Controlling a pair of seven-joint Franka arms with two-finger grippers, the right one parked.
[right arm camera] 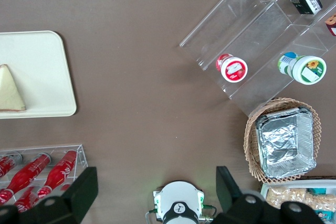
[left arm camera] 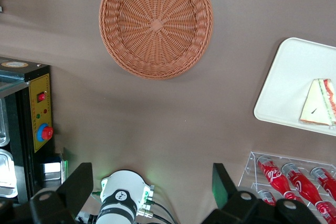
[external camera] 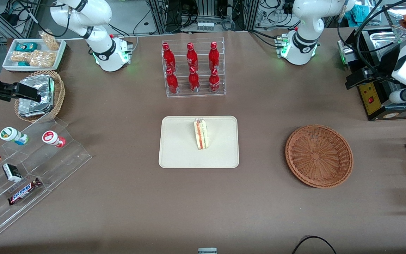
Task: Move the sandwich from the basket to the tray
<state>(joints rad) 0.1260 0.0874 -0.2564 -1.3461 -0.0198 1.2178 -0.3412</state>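
The sandwich (external camera: 200, 134), a pale wedge with red and green layers, lies on the cream tray (external camera: 178, 148) at the table's middle. It also shows in the left wrist view as the sandwich (left arm camera: 318, 103) on the tray (left arm camera: 286, 87), and in the right wrist view as the sandwich (right arm camera: 10, 90) on the tray (right arm camera: 42, 66). The reddish-brown basket (external camera: 319, 155) sits empty toward the working arm's end; from the wrist the basket (left arm camera: 156, 22) shows nothing inside. My gripper (external camera: 351, 83) hangs high, farther from the front camera than the basket. The gripper (left arm camera: 151, 184) is open and holds nothing.
A clear rack of red bottles (external camera: 193, 68) stands farther from the front camera than the tray. A black box with a yellow panel (external camera: 372, 100) sits beside my gripper. Toward the parked arm's end are a tan basket of foil packets (external camera: 39, 95) and a stepped acrylic stand (external camera: 30, 169).
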